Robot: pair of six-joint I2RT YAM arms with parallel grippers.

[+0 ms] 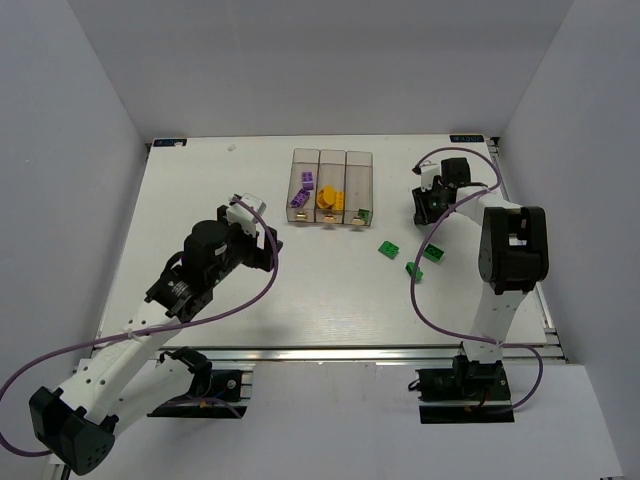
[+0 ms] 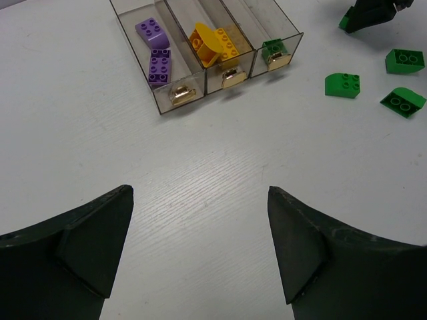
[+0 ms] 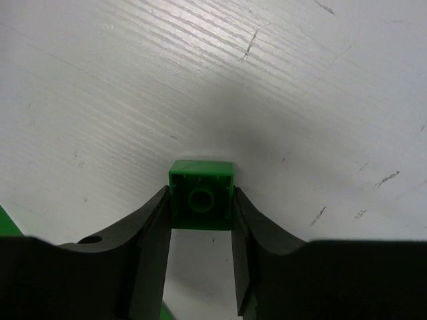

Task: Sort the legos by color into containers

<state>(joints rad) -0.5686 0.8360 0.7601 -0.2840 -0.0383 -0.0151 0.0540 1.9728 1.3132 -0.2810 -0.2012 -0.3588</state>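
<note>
Three joined clear containers (image 1: 332, 152) stand at the table's back middle. The left one holds purple legos (image 1: 303, 190), the middle one orange-yellow legos (image 1: 330, 200), the right one a green lego (image 1: 363, 214). Three green legos (image 1: 388, 249) (image 1: 434, 253) (image 1: 414, 270) lie loose to the right of the containers. My right gripper (image 3: 201, 197) is shut on a green lego (image 3: 201, 180), held hollow underside toward the camera, just over the table; it sits right of the containers (image 1: 432, 205). My left gripper (image 2: 200, 200) is open and empty, in front of the containers (image 2: 193, 100).
White walls enclose the table on the left, back and right. The right arm's purple cable (image 1: 415, 290) loops over the table near the loose green legos. The left arm's cable (image 1: 262, 285) arcs beside its wrist.
</note>
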